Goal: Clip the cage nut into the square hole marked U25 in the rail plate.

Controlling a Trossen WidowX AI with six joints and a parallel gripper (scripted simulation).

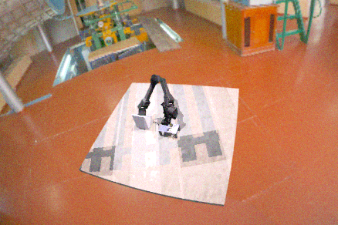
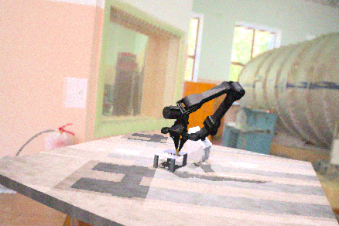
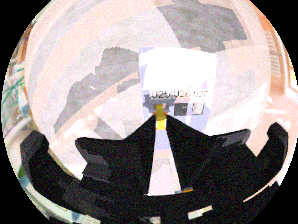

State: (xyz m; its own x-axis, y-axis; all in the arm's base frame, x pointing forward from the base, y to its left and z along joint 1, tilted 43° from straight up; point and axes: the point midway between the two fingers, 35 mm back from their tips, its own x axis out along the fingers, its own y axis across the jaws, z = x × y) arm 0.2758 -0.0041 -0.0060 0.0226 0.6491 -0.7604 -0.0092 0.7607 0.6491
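The pale rail plate (image 1: pixel 174 129) (image 2: pixel 166 154) (image 3: pixel 177 72) stands on short dark legs. The wrist view shows the labels U25, U26 and part of another on it, with square holes below the two right-hand labels. My gripper (image 2: pixel 178 149) (image 3: pixel 160 117) points down and is shut on the small yellow-gold cage nut (image 2: pixel 177 150) (image 3: pixel 160 123). The nut is at the plate's top, just below the label U25 in the wrist view. The nut and fingertips cover the U25 hole, so I cannot tell whether the wings are in it.
A pale box-like block (image 1: pixel 142 122) (image 2: pixel 204 148) stands beside the plate, close to the arm's base. The patterned table top (image 1: pixel 197 185) (image 2: pixel 206 201) carries dark grey markings, and the arm's shadow falls across it.
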